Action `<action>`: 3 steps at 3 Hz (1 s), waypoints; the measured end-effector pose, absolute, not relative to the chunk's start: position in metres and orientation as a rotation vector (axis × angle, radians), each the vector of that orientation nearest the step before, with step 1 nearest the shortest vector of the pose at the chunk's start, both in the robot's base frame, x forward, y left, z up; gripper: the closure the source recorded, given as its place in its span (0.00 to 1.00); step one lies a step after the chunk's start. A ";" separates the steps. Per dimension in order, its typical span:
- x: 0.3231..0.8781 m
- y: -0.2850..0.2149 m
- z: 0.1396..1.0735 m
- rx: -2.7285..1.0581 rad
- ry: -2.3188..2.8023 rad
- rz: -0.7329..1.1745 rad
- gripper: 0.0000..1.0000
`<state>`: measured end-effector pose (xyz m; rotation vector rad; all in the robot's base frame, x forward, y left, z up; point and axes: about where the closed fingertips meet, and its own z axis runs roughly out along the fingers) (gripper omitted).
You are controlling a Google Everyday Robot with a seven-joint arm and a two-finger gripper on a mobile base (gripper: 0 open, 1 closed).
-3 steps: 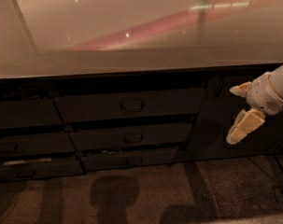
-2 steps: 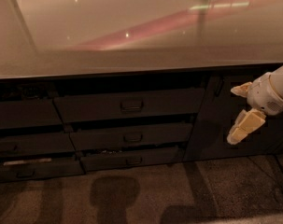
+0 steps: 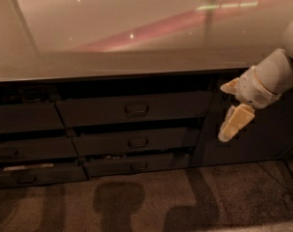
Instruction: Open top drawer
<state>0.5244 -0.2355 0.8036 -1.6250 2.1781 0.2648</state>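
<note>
Change: the claw has moved toward 9 o'clock against the earlier frames; no drawer front has shifted.
Meaning for task: judged as approach phase; the pull has not begun.
Claw position: 3 o'clock in the view, in front of the dark cabinet door (image 3: 267, 144), below the edge of the bench (image 3: 136, 37).
Claw state: the two pale fingers (image 3: 235, 122) stand spread apart, with nothing between them.
Top drawer (image 3: 93, 111): centre of the view, just under the bench edge, at 9 o'clock from the claw and well apart from it; no interior shows.
Handle (image 3: 136, 109): small loop at the middle of the front, untouched.
Lower drawers (image 3: 136, 143): at 6 o'clock from the top drawer, with similar handles; not the target.
Next move (judgement): travel toward 9 o'clock to bring the fingers around the handle.
Markings: no brand, label or readable writing.
</note>
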 end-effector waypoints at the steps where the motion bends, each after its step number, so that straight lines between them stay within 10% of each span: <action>1: 0.524 -0.185 0.814 -1.759 2.100 0.286 0.00; 3: 0.513 -0.141 0.817 -1.904 2.006 0.300 0.00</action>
